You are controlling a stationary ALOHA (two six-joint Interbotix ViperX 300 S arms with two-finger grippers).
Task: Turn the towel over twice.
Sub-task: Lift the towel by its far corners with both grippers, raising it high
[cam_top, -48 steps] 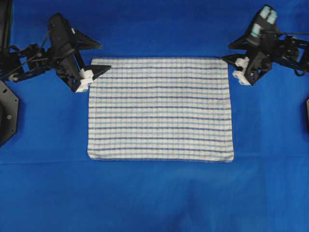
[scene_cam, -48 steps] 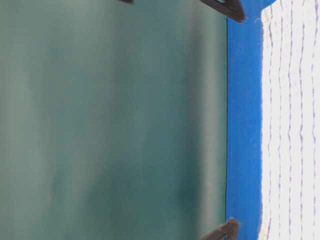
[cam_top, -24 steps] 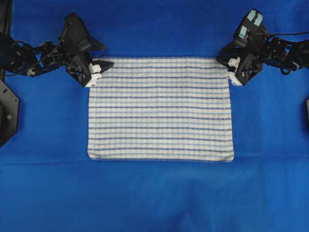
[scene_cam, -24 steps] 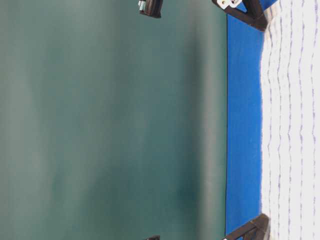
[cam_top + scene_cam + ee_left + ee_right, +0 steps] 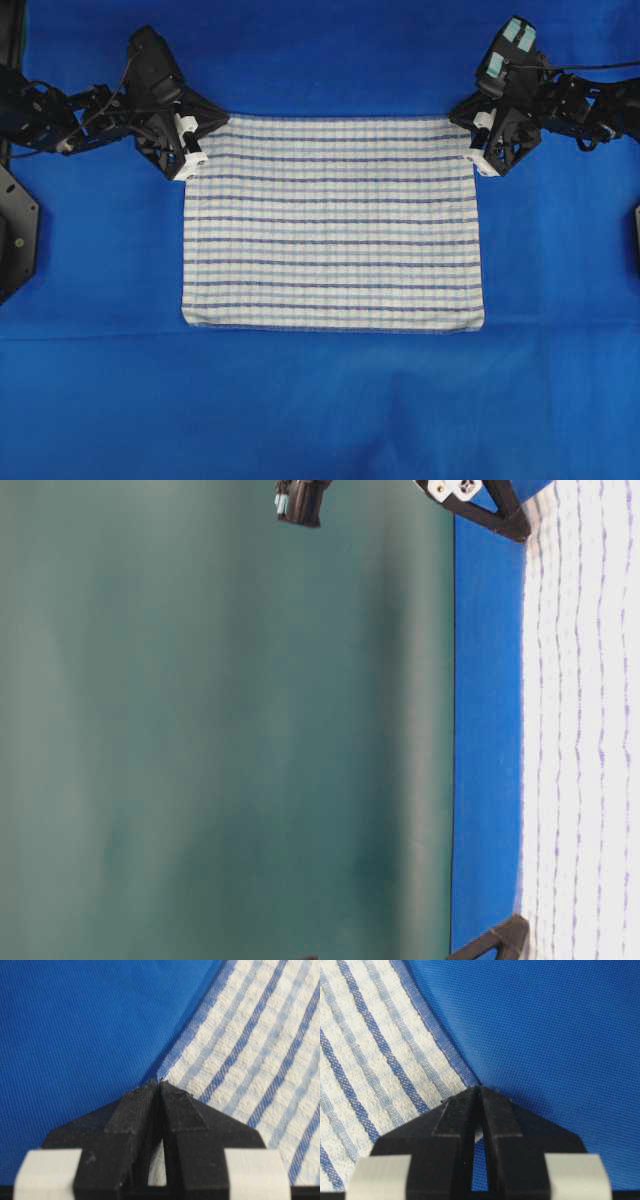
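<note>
Both grippers have dropped onto the far corners of the towel [image 5: 333,224] and snapped closed since the frame 1 second earlier, when their jaws stood spread above them. Nearest the lenses, the wrist views show each pair of black fingers pressed together with a hemmed corner caught at the tips: the left gripper [image 5: 159,1091] pinches the towel's far-left corner, the right gripper [image 5: 480,1094] its far-right one. Cloth runs back under each jaw, so the grips look real rather than empty.

From overhead the towel lies flat and square at the middle of the blue sheet [image 5: 320,410], its long axis running left to right between the 2 arms, its stripes parallel to that axis. The left gripper [image 5: 196,145] and right gripper [image 5: 478,143] sit at opposite ends of the far edge, each equally close to its own corner, so the free near edge lies straight toward the camera side from both jaws. A flip would likely mean lifting that far edge and carrying it over the near one.

Beyond the table, the table-level view shows a plain green wall [image 5: 220,730] behind the sheet.
</note>
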